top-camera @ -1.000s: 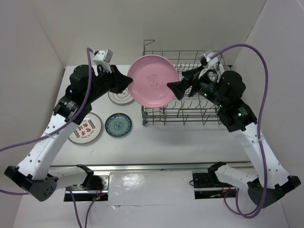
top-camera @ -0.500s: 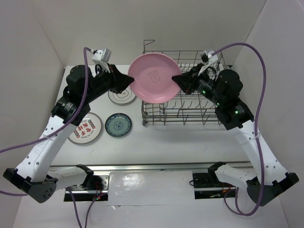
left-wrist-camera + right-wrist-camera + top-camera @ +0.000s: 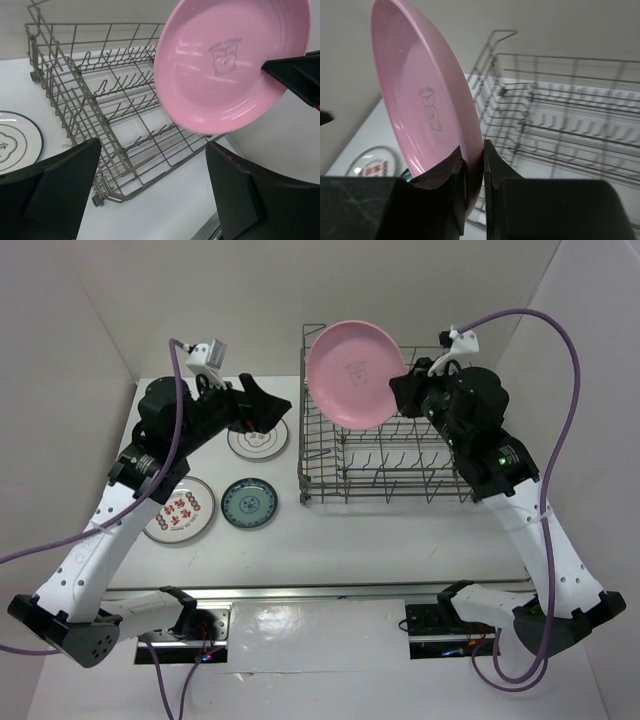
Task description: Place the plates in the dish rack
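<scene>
- Plate count is four. The pink plate (image 3: 355, 375) is up in the air; the other three lie flat on the table (image 3: 330, 540), left of the rack.
- Those three are a white plate with a dark rim (image 3: 255, 443) furthest back, a white plate with red pattern (image 3: 180, 510) nearer the arms, and just beside that a smaller teal-green plate (image 3: 250, 503). None of them touch each other.
- There's one dish rack (image 3: 400, 465), a big grey wire basket on the right half of the table, with several rows of upright tines. The left wrist view shows two small wheels on its near side.
- Two arms, one claw each.
- The right gripper (image 3: 472, 150) is pinching the pink plate by its right rim, one finger on each face. The plate is held tilted, over the far-left part of the rack and clear of the tines. Its hollow side, with a little drawn motif, faces largely up.
- The left gripper (image 3: 152, 150) is spread wide with nothing between its fingers. It hangs over the dark-rimmed plate, left of the rack and well apart from the pink one.
- In the way: the raised wire handle (image 3: 313, 330) at the rack's far-left corner sits right by the plate's left edge, and the tine rows run directly below it.
- Other stuff: two purple cables (image 3: 560, 390), one looping off each arm, and plain white walls on three sides.
</scene>
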